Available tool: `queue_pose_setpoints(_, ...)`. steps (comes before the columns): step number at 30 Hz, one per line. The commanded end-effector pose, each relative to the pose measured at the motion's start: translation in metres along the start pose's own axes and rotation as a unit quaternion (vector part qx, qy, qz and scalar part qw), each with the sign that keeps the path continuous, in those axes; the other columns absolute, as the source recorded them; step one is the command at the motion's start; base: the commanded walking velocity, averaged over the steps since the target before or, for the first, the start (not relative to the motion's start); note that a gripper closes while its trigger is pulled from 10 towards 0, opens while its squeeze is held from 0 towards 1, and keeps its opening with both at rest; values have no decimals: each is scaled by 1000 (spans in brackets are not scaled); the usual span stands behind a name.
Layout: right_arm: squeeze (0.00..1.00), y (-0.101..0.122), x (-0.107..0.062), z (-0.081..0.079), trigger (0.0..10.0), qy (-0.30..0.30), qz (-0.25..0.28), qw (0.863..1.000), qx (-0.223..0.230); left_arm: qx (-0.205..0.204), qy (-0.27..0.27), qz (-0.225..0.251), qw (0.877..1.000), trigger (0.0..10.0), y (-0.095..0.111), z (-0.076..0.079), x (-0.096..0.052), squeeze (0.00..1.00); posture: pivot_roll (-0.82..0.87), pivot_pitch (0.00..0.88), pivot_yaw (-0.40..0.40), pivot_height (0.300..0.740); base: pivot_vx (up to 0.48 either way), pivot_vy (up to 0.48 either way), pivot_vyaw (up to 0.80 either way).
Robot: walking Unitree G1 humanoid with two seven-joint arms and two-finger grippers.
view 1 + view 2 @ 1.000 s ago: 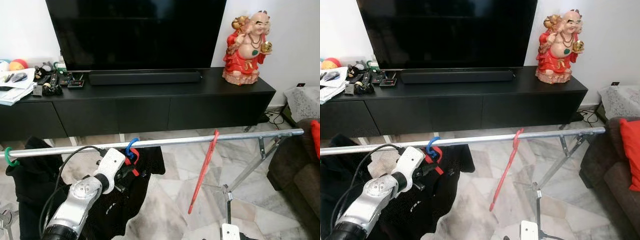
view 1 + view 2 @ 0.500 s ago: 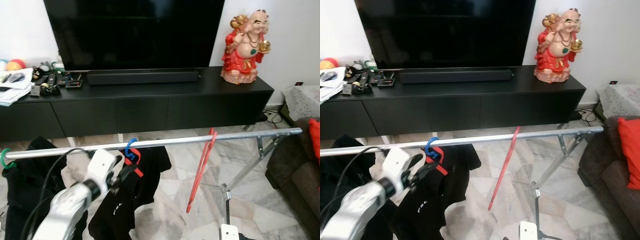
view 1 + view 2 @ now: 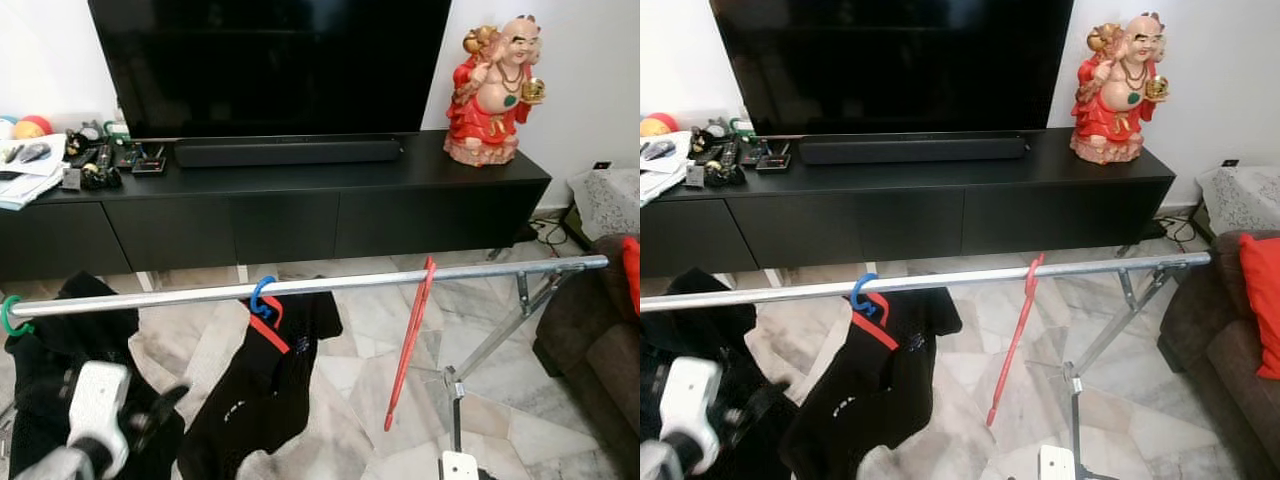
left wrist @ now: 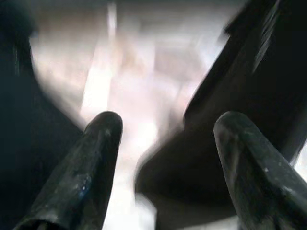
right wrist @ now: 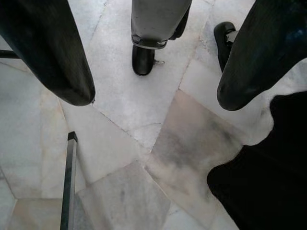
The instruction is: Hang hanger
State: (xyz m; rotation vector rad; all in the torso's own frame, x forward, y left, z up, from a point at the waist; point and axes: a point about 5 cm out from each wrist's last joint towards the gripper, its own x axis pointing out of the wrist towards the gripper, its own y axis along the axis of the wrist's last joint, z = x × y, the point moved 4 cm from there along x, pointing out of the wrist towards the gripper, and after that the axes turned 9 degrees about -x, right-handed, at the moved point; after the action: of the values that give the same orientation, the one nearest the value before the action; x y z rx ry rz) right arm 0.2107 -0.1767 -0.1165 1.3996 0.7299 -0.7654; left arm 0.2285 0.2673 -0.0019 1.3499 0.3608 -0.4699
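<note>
A silver rail [image 3: 330, 284] runs across in front of me. A blue-hooked hanger [image 3: 262, 296] hangs on it left of centre, carrying a black shirt [image 3: 262, 390] with a red collar. A bare red hanger [image 3: 408, 345] hangs further right, and a green hook [image 3: 9, 315] holds a dark garment at the rail's left end. My left gripper [image 3: 160, 408] is low at the left, below the rail and apart from the shirt, blurred. In the left wrist view it [image 4: 165, 129] is open and holds nothing. My right gripper [image 5: 156, 98] hangs open over the marble floor.
Behind the rail stand a long black TV console [image 3: 300, 205], a large TV [image 3: 270, 60] and a red statue [image 3: 492, 90]. Clutter [image 3: 60, 160] covers the console's left end. A dark sofa [image 3: 600, 340] stands at the right. The rack's legs [image 3: 480, 350] slant down at the right.
My left arm has let go near the blue hanger and dropped down and to the left. The black shirt now hangs from the rail on its own.
</note>
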Motion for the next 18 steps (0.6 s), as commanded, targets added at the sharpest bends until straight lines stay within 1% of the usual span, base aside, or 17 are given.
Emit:
queue_pose_setpoints(1, 0, -1, 0, 0, 10000, -1, -4, 1000, 9, 14, 14, -49, 999, 10000, -27, -2, 4, 0, 144, 17, -29, 740, 0, 0, 0)
queue_pose_setpoints(2, 0, -1, 0, 0, 10000, -1, -4, 1000, 11, 28, 30, -63, 997, 10000, -35, -6, 8, 0, 142, 16, -29, 740, 0, 0, 0)
queue_pose_setpoints(3, 0, -1, 0, 0, 10000, -1, -4, 1000, 12, 12, 41, -76, 996, 10000, -43, -7, 13, 0, 144, 12, -27, 740, 0, 0, 0)
queue_pose_setpoints(4, 0, -1, 0, 0, 10000, -1, -4, 1000, 12, 12, 41, -76, 996, 10000, -43, -7, 13, 0, 144, 12, -27, 740, 0, 0, 0)
queue_pose_setpoints(5, 0, -1, 0, 0, 10000, -1, -4, 1000, 13, 2, 55, -84, 995, 10000, -48, -9, 18, 0, 146, 11, -27, 740, 0, 0, 0)
queue_pose_setpoints(6, 0, -1, 0, 0, 10000, -1, -4, 1000, 13, 2, 55, -84, 995, 10000, -48, -9, 18, 0, 146, 11, -27, 740, 0, 0, 0)
queue_pose_setpoints(8, 0, -1, 0, 0, 10000, -1, -4, 1000, 11, -22, 83, -105, 991, 10000, -62, -11, 26, 0, 144, 1, -28, 740, 0, 0, 0)
queue_pose_setpoints(9, 0, -1, 0, 0, 10000, -1, -4, 1000, 11, -22, 83, -105, 991, 10000, -62, -11, 26, 0, 144, 1, -28, 740, 0, 0, 0)
queue_pose_setpoints(10, 0, -1, 0, -1, 10000, 0, -5, 1000, 10, -32, 86, -136, 986, 10000, -77, -6, 29, 0, 124, 0, -19, 740, 0, 0, 0)
queue_pose_setpoints(13, 0, -1, 0, -1, 10000, 2, -5, 1000, 15, -27, 83, -160, 983, 10000, -91, 1, 31, 0, 109, 0, -10, 740, 0, 0, 0)
queue_pose_setpoints(14, 0, -1, 0, -2, 10000, 4, -3, 1000, 21, -15, 90, -178, 980, 10000, -102, 6, 30, 0, 99, 0, -9, 740, 0, 0, 0)
queue_pose_setpoints(15, 0, -1, 0, -2, 10000, 4, -3, 1000, 21, -15, 90, -178, 980, 10000, -102, 6, 30, 0, 99, 0, -9, 740, 0, 0, 0)
queue_pose_setpoints(16, 0, -2, 0, -2, 10000, 5, -3, 1000, 22, -6, 92, -195, 976, 10000, -110, 9, 29, 0, 99, 0, -9, 740, 0, 0, 0)
queue_pose_setpoints(18, 0, -2, 0, -2, 10000, 5, -4, 1000, 23, 4, 93, -208, 974, 10000, -115, 11, 28, 0, 92, 0, -9, 740, 0, 0, 0)
